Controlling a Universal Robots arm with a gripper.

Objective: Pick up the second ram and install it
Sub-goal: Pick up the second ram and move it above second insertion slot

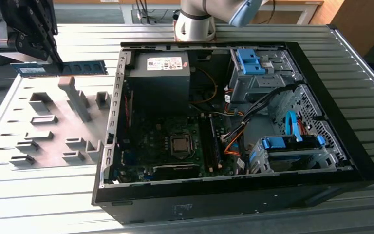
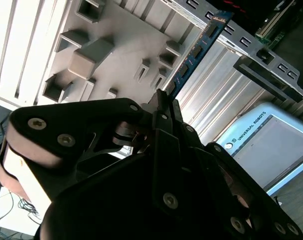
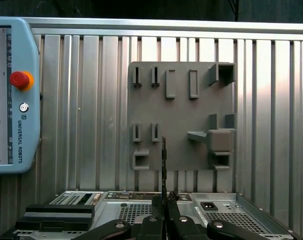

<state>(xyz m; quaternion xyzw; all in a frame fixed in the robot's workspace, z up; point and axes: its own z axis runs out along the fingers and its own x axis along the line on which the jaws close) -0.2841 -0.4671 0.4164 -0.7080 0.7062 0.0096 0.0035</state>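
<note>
Above the far end of the grey fixture plate, at the exterior view's left, the gripper is clenched on the second ram.

**Position of part.** The second ram hangs level, long axis approx. parallel to the table, clear of the plate's blocks and touching none of them. In the second wrist view the second ram is seen edge-on, running straight out from the closed jaws. The first wrist view shows the same thin edge over the plate, with the teach pendant lying beside it on the table.

**Step in hand (judged).** Pick-up is done and the carry to the PC case is in hand. Install has not begun: the part is well apart from the DIMM slots, which sit just beside the CPU socket on the motherboard. Cannot tell whether a neighbouring slot is already populated.

**Reqs. for next move (judged).**
- Pass over the case wall w/o clipping its rim, the PSU or the cables.
- Turn the part about the vertical: it now lies across the slots' direction.
- Contact edge down, notch matched to slot key. Latch state cannot be read, so verify.
- Press straight down with even load at both ends.
</note>
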